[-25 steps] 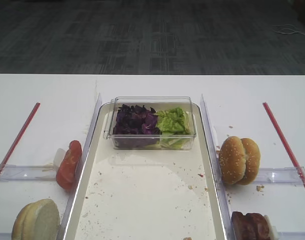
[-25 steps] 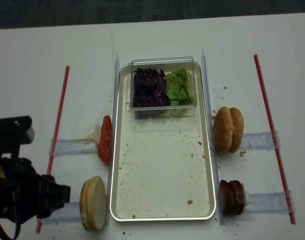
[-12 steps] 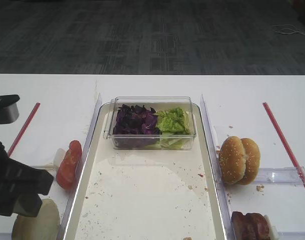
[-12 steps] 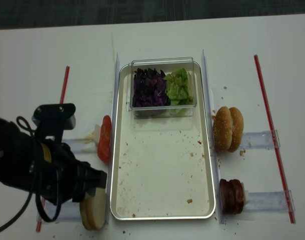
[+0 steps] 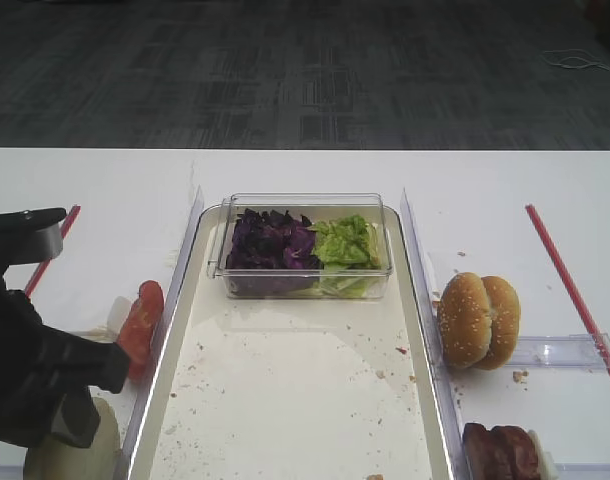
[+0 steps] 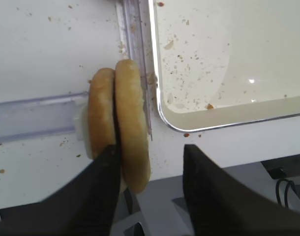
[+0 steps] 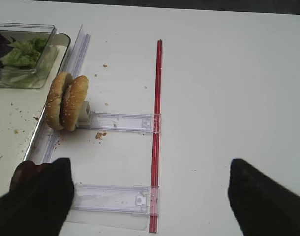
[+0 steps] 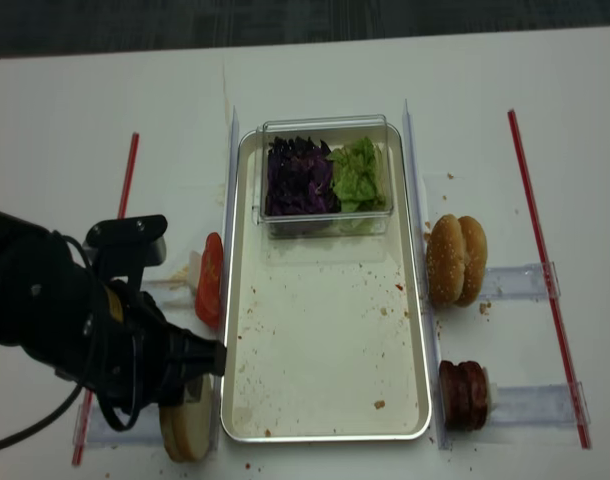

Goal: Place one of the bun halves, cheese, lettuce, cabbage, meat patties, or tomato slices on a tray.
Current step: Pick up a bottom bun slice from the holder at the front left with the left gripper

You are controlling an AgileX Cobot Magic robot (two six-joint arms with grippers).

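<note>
Just beside the long shiny metal tray (image 6: 228,59), the left gripper's (image 6: 150,162) half-open, empty fingers (image 6: 108,169) straddle the nearer upright pale cream bun half (image 6: 133,128).

One metal tray (image 8: 325,432) lies on the bench (image 8: 315,75). At its far end sits one clear tub (image 8: 325,125) holding one heap of purple cabbage (image 8: 298,178) and one heap of green lettuce (image 8: 357,172). Left of the tray, two pale bun halves (image 6: 121,128) stand on edge, pressed together. Farther along that same side stands a stack of tomato slices (image 8: 211,280); how many slices cannot be made out. Right of the tray stand two sesame bun halves and two meat patties (image 8: 463,394). Two red strips (image 8: 541,260) flank the tray, one on each side. Four clear plastic rails (image 7: 121,121) reach outward from the tray, two per side.
</note>
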